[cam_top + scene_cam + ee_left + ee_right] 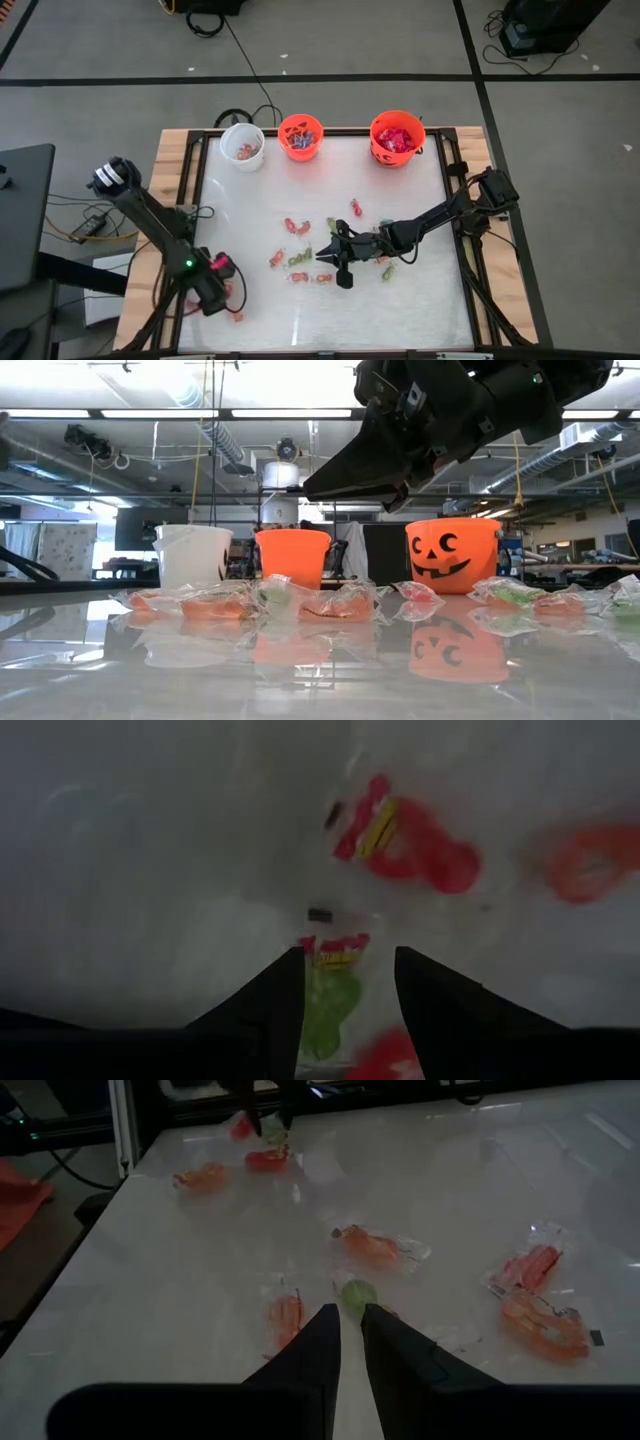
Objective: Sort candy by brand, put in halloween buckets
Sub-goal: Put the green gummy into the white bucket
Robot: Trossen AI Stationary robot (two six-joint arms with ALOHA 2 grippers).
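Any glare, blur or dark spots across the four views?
Low view: glossy tabletop mirrors the pumpkin-face bucket, and the right gripper is a backlit silhouette. Left wrist view: dim, candy soft and out of focus. Right wrist view: dim, with streaks of glare. High view: evenly lit.

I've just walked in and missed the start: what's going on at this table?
A two-armed robot is sorting wrapped candy into three buckets along the far edge: white bucket, small orange bucket, larger orange bucket. The right gripper is mid-table, its narrow jaws at a green candy. The left gripper is coming down, part open, over a green-and-red candy near the left edge.
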